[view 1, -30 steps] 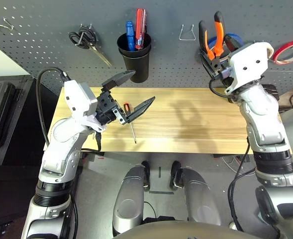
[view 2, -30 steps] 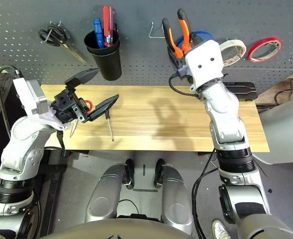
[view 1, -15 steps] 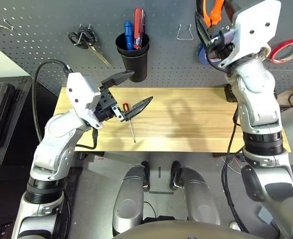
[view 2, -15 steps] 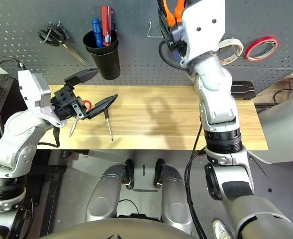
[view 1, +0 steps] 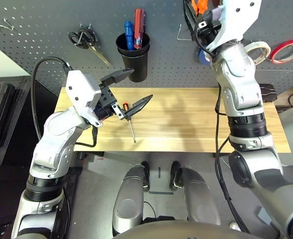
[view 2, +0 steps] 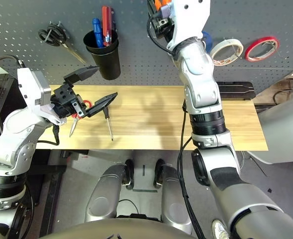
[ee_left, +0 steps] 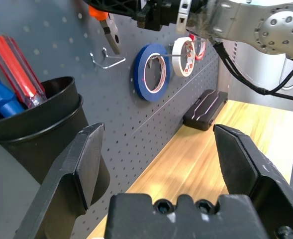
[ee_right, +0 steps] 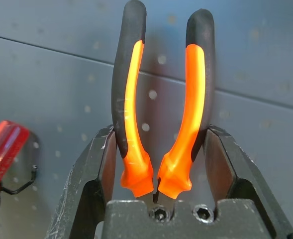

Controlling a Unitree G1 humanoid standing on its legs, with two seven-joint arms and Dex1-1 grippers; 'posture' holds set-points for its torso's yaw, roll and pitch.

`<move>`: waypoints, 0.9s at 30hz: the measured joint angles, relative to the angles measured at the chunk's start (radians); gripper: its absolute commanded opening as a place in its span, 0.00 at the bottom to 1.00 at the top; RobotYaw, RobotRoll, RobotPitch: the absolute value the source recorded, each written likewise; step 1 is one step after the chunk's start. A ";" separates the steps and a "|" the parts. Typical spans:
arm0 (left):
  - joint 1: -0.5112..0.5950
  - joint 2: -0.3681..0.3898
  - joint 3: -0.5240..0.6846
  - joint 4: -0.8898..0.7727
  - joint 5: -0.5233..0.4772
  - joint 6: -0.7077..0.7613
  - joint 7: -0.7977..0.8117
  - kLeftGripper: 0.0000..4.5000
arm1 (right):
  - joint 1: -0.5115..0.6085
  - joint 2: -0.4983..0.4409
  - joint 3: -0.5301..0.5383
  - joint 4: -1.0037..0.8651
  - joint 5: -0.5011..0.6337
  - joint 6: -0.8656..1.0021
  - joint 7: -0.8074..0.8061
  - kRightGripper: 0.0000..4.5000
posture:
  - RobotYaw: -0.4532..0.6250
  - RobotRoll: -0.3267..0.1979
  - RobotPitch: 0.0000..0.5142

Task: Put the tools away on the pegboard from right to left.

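Note:
My right gripper (ee_right: 158,149) is shut on the orange-and-black-handled pliers (ee_right: 160,104), held high against the pegboard (view 1: 37,59) just above a bare wire hook (view 1: 185,33). The whitish tape roll (view 1: 258,50) hangs on the board right of that arm. The slim screwdriver (view 1: 132,129) lies on the wooden table (view 1: 196,124), and the red-handled scissors (view 2: 80,107) lie beside it, partly hidden by my left gripper (view 1: 128,89). That gripper hovers open high over them, holding nothing.
A black cup (view 1: 134,59) on the board holds a blue and a red screwdriver. Black-handled scissors (view 1: 85,40) hang to its left. A blue tape roll (ee_left: 150,69) and a red tape roll (view 1: 287,51) hang at the right. A black case (view 2: 237,90) lies at the table's back right.
My right arm has lifted the pliers up and to the left along the pegboard, to above the wire hook. The left gripper has stayed open over the screwdriver and scissors.

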 measured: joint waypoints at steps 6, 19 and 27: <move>0.010 0.003 0.000 0.000 0.004 0.000 0.000 1.00 | -0.018 0.022 -0.011 0.071 0.005 -0.070 -0.009 0.62 | 0.63 0.62 0.45; 0.018 0.005 0.000 0.000 0.021 0.000 0.000 1.00 | -0.020 0.065 -0.013 0.135 0.008 -0.156 -0.029 0.62 | 0.64 0.62 0.46; 0.018 0.004 -0.001 0.000 0.025 -0.004 0.000 1.00 | 0.019 0.092 0.013 0.158 -0.001 -0.148 -0.030 0.62 | 0.63 0.62 0.46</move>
